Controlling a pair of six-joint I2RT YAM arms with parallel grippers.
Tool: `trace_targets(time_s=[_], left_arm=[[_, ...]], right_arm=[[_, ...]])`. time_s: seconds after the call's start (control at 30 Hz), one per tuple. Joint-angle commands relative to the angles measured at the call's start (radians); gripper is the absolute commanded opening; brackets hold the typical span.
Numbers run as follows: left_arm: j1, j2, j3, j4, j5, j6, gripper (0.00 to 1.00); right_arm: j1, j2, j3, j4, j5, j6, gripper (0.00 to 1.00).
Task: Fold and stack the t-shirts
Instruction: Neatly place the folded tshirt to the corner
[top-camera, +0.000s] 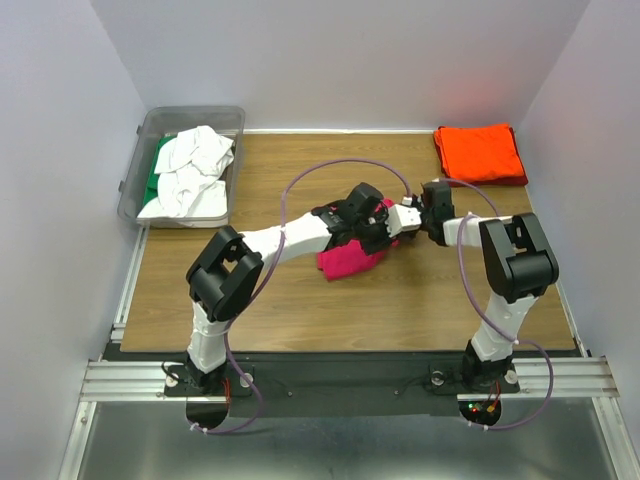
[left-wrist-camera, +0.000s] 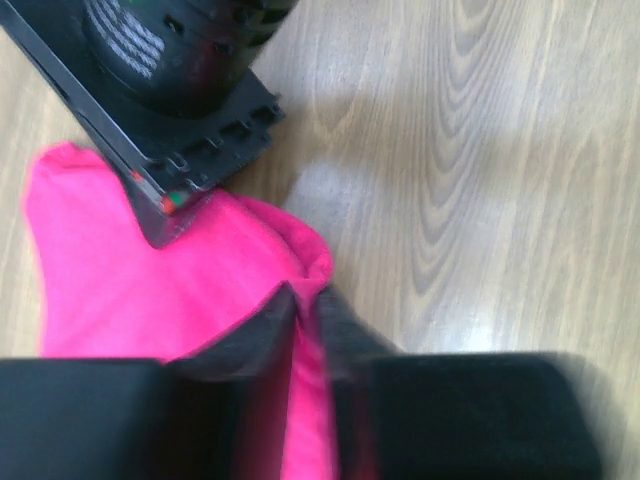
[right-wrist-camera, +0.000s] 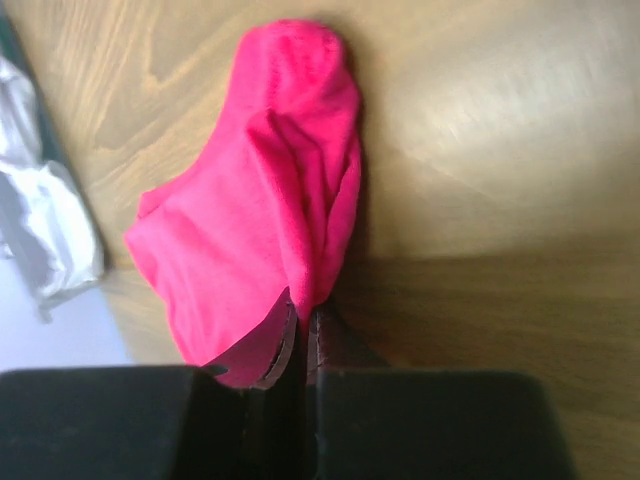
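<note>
The magenta-pink t-shirt (top-camera: 345, 262) lies bunched at the middle of the table, with part of it lifted between my two grippers. My left gripper (top-camera: 370, 230) is opening around a fold of it, and the pink cloth is between the black fingers in the left wrist view (left-wrist-camera: 308, 298). My right gripper (top-camera: 393, 218) is shut on another fold (right-wrist-camera: 304, 312), and the shirt (right-wrist-camera: 260, 210) hangs from it over the wood. The orange-red t-shirt (top-camera: 480, 152) lies folded at the back right corner. White t-shirts (top-camera: 195, 160) and a green one (top-camera: 160, 168) lie in the bin.
The clear grey plastic bin (top-camera: 190, 118) stands at the back left corner. The body of my right gripper (left-wrist-camera: 180, 90) fills the upper left of the left wrist view, close to the left fingers. White walls enclose the table on three sides.
</note>
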Motion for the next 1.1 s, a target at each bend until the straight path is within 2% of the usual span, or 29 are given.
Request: trace_targets(time_s=[0.0,0.07,0.1,0.2,0.27,0.3,0.33,0.4,0.43,0.57,0.8,1.07], left_arm=[[0.063,-0.082,0.032,-0.022,0.108,-0.057,0.38],[0.093,-0.127,-0.006,-0.045,0.128,-0.068,0.40],[0.110,-0.177,-0.020,-0.072,0.140,-0.063,0.41],[0.168,-0.249,-0.072,-0.126,0.148,-0.031,0.41],[0.206,-0.314,-0.114,-0.173,0.159,-0.013,0.48],[0.216,-0.358,-0.133,-0.183,0.160,-0.013,0.48],[0.225,-0.381,-0.178,-0.180,0.163,-0.013,0.58],[0.242,-0.444,-0.221,-0.151,0.151,-0.026,0.68],[0.243,-0.461,-0.239,-0.144,0.143,-0.028,0.78],[0.262,-0.506,-0.299,-0.129,0.134,-0.053,0.80],[0.288,-0.546,-0.339,-0.128,0.140,-0.057,0.81],[0.297,-0.546,-0.348,-0.117,0.142,-0.065,0.82]], right_arm=[[0.006,-0.036,0.147,-0.065,0.077,-0.225,0.01],[0.003,-0.047,0.221,-0.169,0.129,-0.350,0.01],[0.000,-0.046,0.303,-0.209,0.141,-0.484,0.01],[-0.031,-0.026,0.417,-0.341,0.182,-0.650,0.01],[-0.064,0.006,0.512,-0.390,0.198,-0.776,0.00],[-0.075,0.025,0.542,-0.405,0.206,-0.815,0.00],[-0.086,0.055,0.607,-0.418,0.210,-0.891,0.01],[-0.113,0.091,0.666,-0.445,0.221,-0.982,0.01],[-0.121,0.109,0.701,-0.453,0.223,-1.005,0.01],[-0.155,0.220,0.891,-0.490,0.238,-1.094,0.01],[-0.181,0.318,1.120,-0.521,0.284,-1.224,0.01],[-0.187,0.327,1.243,-0.544,0.315,-1.317,0.01]])
